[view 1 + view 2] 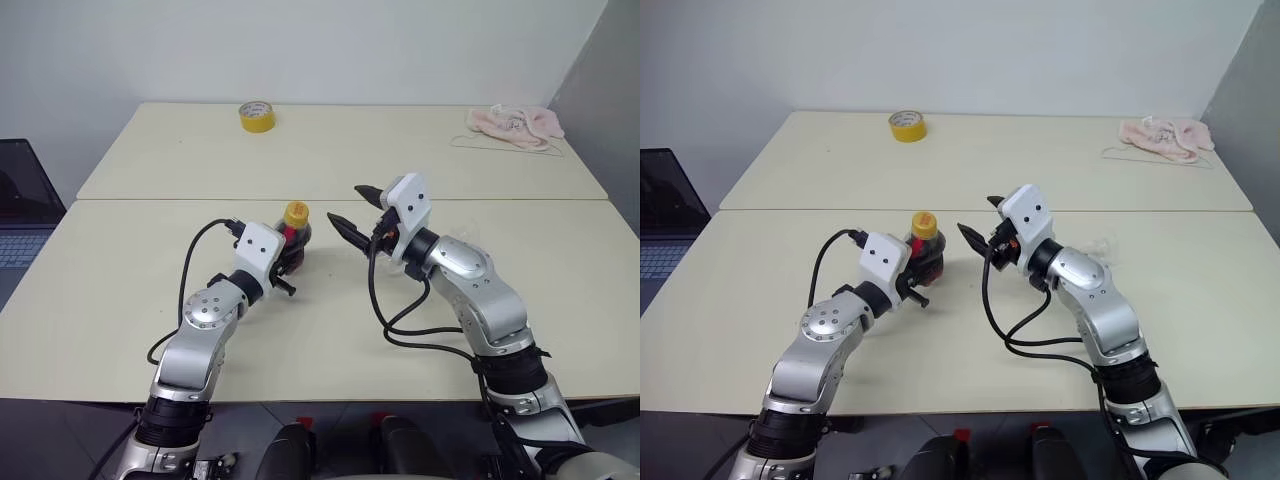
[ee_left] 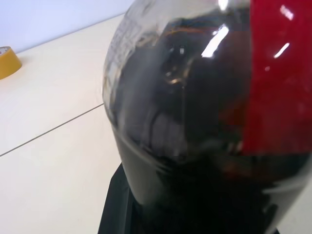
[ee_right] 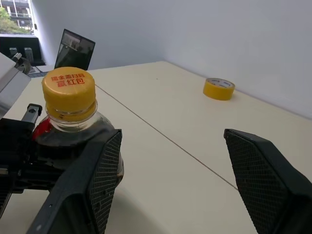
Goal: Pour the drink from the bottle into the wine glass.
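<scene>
Our left gripper [image 1: 290, 262] is clamped on the bottle [image 1: 294, 238], while our spread right gripper [image 1: 354, 210] waits at its three o'clock.

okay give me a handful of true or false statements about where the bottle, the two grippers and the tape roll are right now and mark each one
1. The left gripper is shut on the bottle. True.
2. The bottle's yellow cap has been taken off. False: the cap sits on the neck.
3. The right gripper is open and holds nothing. True.
4. The yellow tape roll lies right next to the bottle. False: it lies on the far table, well away from the bottle.
5. The bottle holds dark liquid. True.
6. The pink cloth covers the bottle. False: it lies at the far right of the table.
</scene>
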Controlling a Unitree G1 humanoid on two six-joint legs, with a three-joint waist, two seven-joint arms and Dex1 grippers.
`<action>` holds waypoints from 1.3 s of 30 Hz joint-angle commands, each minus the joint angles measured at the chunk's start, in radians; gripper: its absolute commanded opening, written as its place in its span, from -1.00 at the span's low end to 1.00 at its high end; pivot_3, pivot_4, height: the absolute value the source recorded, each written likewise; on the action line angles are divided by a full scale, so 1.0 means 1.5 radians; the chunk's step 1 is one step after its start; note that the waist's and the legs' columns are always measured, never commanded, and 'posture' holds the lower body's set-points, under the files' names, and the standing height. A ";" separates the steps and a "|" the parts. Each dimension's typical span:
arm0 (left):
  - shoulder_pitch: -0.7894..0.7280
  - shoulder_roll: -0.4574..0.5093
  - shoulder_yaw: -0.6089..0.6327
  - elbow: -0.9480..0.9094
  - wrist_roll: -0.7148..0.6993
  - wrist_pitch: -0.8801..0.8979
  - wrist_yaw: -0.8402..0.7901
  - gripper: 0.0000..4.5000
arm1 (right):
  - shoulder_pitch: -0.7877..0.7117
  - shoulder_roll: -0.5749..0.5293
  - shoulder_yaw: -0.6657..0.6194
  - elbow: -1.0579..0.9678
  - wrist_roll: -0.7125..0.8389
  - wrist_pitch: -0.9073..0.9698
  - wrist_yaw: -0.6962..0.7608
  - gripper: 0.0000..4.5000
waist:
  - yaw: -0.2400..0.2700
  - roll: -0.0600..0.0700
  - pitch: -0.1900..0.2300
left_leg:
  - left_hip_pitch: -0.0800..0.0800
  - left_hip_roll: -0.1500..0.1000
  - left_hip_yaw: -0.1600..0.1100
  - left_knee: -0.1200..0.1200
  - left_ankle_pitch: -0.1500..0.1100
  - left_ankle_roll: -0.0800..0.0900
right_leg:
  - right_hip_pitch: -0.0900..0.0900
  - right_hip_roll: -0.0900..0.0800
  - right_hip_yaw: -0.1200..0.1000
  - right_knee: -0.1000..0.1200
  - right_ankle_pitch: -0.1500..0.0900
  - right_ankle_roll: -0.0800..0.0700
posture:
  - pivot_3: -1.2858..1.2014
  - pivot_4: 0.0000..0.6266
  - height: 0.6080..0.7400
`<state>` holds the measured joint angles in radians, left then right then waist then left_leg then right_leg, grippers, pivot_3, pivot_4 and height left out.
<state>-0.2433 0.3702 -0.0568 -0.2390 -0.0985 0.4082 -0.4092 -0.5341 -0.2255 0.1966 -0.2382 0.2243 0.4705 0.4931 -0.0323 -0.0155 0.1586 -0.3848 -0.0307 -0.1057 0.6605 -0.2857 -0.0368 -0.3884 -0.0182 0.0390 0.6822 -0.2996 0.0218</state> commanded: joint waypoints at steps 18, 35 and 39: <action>-0.014 -0.002 0.006 -0.029 0.001 -0.021 -0.007 -0.70 | -0.071 0.065 0.058 -0.022 -0.009 0.004 0.002 0.59 | 0.001 0.000 0.000 | 0.000 0.000 0.000 0.000 0.000 0.000 | 0.000 0.000 0.000 0.000 0.000 0.000 | 0.03 -0.52 1.00; -0.016 -0.001 0.007 -0.027 0.001 -0.021 -0.009 -0.70 | -0.048 0.034 0.005 -0.022 -0.026 0.016 -0.021 0.59 | 0.001 0.000 0.000 | 0.000 0.000 0.000 0.000 0.000 0.000 | 0.000 0.000 0.000 0.000 0.000 0.000 | 0.03 -0.52 1.00; -0.016 0.001 0.006 -0.027 0.000 -0.021 -0.008 -0.70 | -0.029 0.012 -0.007 -0.043 -0.014 0.026 -0.015 0.59 | 0.001 0.000 0.000 | 0.000 0.000 0.000 0.000 0.000 0.000 | 0.000 0.000 0.000 0.000 0.000 0.000 | 0.03 -0.52 1.00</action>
<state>-0.2503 0.3665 -0.0790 -0.2381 -0.0946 0.4077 -0.4259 -0.5826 -0.1824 0.2738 -0.2734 0.2097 0.4999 0.4941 -0.0311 -0.0155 0.1586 -0.3849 -0.0310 -0.1060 0.6607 -0.2857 -0.0369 -0.3883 -0.0184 0.0389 0.6819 -0.2996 0.0218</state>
